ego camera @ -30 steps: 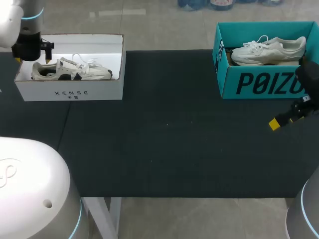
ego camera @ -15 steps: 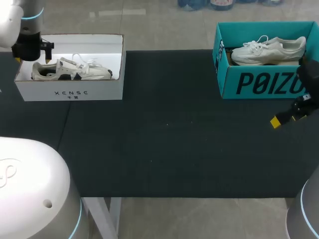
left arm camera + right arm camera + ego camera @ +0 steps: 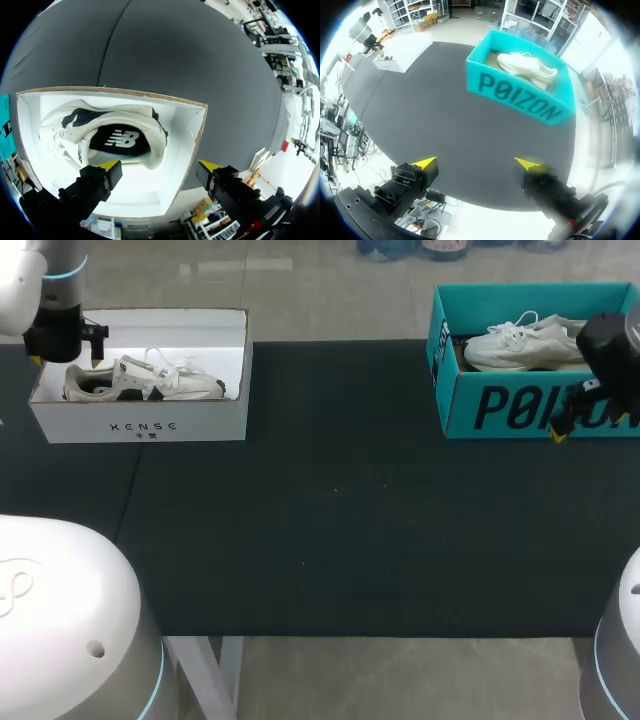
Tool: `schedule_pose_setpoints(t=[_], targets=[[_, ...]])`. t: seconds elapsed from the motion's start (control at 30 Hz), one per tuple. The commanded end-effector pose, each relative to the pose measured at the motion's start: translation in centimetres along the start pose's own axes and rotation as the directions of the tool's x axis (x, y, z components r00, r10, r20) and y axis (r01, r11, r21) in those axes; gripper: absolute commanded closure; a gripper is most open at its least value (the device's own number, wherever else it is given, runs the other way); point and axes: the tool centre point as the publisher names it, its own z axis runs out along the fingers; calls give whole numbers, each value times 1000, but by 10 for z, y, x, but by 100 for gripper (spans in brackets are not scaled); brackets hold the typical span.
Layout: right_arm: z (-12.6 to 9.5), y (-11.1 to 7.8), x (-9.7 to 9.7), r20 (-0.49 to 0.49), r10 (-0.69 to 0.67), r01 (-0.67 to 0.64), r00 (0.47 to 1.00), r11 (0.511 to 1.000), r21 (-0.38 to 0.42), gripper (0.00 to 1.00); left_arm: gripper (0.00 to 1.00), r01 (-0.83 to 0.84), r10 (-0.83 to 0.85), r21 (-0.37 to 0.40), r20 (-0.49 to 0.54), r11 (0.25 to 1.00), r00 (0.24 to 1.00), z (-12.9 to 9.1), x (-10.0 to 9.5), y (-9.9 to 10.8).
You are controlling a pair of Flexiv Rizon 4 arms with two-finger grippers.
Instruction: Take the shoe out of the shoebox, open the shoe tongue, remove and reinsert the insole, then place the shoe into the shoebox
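Note:
A white shoebox stands at the table's far left with a white and black shoe lying in it. My left gripper hangs open just above the heel end of that shoe, whose dark insole shows, inside the box. A teal shoebox at the far right holds a white shoe. My right gripper is at the teal box's front wall near its right end. In the right wrist view it stands open and empty, with the teal box and white shoe ahead.
A black mat covers the table between the two boxes. My left arm stands over the white box's left end. The table's front edge runs along the mat's near side.
My right arm has swung level from over the mat at the right to the teal box's front wall. The left arm and both shoes have not moved.

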Motion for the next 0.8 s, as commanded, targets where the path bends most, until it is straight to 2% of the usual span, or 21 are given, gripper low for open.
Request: schedule_pose_setpoints(t=[0.03,0.2,0.27,0.3,0.8], targets=[[31,70,-34,30,14,-18,999,985,169,0,0,-1,1,-2,-1,1000,1000,0,0,-1],[60,97,-69,39,10,-18,999,976,216,0,0,-1,1,-2,-1,1000,1000,0,0,-1],[68,106,-77,63,8,-24,998,967,254,0,0,-1,1,-2,-1,1000,1000,0,0,-1],[68,111,-80,61,-2,-12,998,973,229,0,0,-1,1,-2,-1,1000,1000,0,0,-1],[68,111,-80,61,-2,-12,998,973,229,0,0,-1,1,-2,-1,1000,1000,0,0,-1]])
